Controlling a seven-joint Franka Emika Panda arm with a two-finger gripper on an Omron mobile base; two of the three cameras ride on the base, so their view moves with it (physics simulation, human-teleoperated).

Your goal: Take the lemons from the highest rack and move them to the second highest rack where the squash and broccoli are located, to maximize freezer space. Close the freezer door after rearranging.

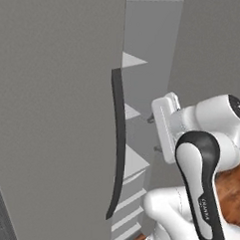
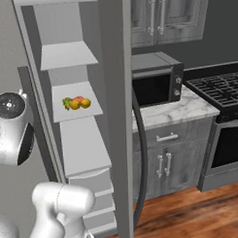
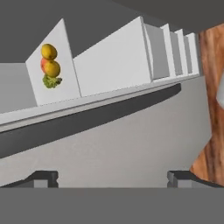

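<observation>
Two lemons (image 2: 79,103) (image 3: 49,51) lie on the second-highest rack (image 2: 94,109) of the freezer, close against a reddish squash (image 3: 44,64) and green broccoli (image 2: 67,102) (image 3: 51,81). My gripper (image 1: 154,134) (image 3: 113,177) hovers in front of the grey panel left of the racks, well short of the fruit. It is open, its fingertips (image 3: 42,177) far apart with nothing between them. The freezer door (image 2: 116,92) stands open, seen edge-on to the right of the racks, with a dark curved handle (image 2: 137,154) on its outer face.
A tall grey panel (image 1: 52,113) with a dark handle (image 1: 118,142) rises close on my left. Drawers (image 2: 97,199) sit below the racks. To the right are a microwave (image 2: 156,81), a marble counter (image 2: 174,111), a stove (image 2: 222,85) and wood floor (image 2: 192,215).
</observation>
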